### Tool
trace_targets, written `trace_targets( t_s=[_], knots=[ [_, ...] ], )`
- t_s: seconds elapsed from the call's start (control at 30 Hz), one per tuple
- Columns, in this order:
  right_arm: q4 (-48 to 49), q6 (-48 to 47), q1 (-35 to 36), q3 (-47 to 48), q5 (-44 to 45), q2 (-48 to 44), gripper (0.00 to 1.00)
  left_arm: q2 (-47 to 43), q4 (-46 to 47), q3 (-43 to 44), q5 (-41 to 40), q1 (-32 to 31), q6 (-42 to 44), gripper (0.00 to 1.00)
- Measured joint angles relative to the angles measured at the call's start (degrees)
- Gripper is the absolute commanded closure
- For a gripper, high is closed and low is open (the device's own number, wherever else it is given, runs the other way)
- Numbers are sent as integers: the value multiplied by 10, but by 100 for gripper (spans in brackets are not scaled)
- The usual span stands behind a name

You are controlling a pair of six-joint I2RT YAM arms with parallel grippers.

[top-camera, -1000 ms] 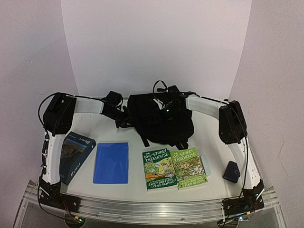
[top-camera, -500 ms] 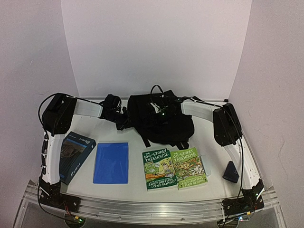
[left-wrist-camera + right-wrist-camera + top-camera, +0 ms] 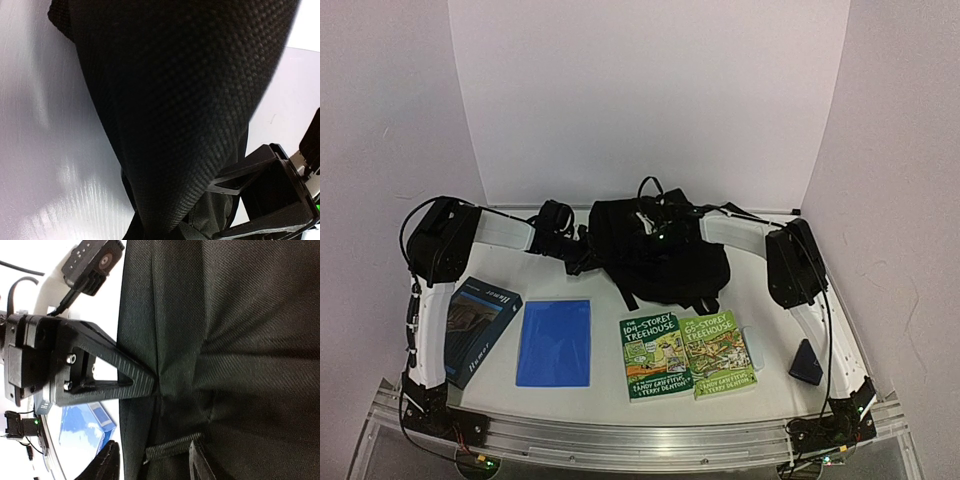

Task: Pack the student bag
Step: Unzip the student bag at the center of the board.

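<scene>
The student bag [image 3: 665,262], a soft black backpack with webbing straps, lies at the back middle of the table. My left gripper [image 3: 584,250] is at the bag's left edge. In the right wrist view one of its fingers [image 3: 115,380] pinches a fold of the bag's fabric [image 3: 240,340], so it is shut on the bag. The bag's fabric [image 3: 170,100] fills the left wrist view and hides most of that gripper's own fingers. My right gripper [image 3: 657,231] is over the top of the bag. Its jaws [image 3: 152,462] stand apart around the fabric edge and a webbing loop [image 3: 172,450].
Two green Treehouse books [image 3: 656,357] [image 3: 722,354] lie side by side at the front. A blue folder [image 3: 555,342] and a dark blue book [image 3: 475,330] lie at the front left. A white case [image 3: 752,348] and a small dark-blue pouch [image 3: 806,362] sit at the front right.
My right arm has swung left and slightly forward, bringing its gripper further over the bag's top. The left gripper has stayed almost in place. The bag's top has shifted slightly toward the front and left.
</scene>
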Motion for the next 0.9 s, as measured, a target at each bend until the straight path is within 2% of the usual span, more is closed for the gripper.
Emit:
trace_targets(
  t_s=[0.07,0.17,0.33,0.47,0.6,0.9],
  knots=[
    [6,7,1,1,-1,4,52,-1,2,-2,2,0,0,100],
    [10,17,2,1,0,11,38,-1,2,-2,3,0,0,100],
    [17,37,2,-1,12,17,31,-1,3,-3,2,-1,0,100],
    [33,53,4,-11,23,17,40,-1,2,-3,2,-1,0,100],
    [36,69,6,-12,22,17,42,-1,2,-3,2,-1,3,100],
    [36,87,12,-12,22,19,94,-1,0,-2,0,-3,11,100]
  ],
)
